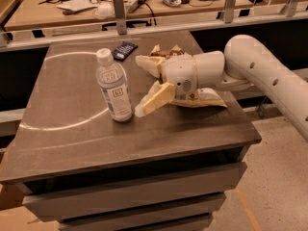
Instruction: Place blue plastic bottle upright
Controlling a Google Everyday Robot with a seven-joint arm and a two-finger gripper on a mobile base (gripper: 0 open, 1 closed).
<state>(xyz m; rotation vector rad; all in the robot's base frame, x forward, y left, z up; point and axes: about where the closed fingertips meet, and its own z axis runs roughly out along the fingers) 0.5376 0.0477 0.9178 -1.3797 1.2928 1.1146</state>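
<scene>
The blue plastic bottle (114, 86) stands upright on the dark table (72, 129), left of centre, with its white cap on top and its pale blue-and-white label facing me. My gripper (142, 84) is just to the right of the bottle, open and empty, its fingers spread apart and clear of the bottle. The near fingertip (140, 111) hovers close to the bottle's base. The white arm (260, 71) reaches in from the right.
A brown crinkled snack bag (202, 98) lies behind and under the gripper's wrist. A small dark packet (124, 50) lies at the table's back. A metal rail (144, 30) and a cluttered desk (86, 6) stand behind the table. Floor lies to the right.
</scene>
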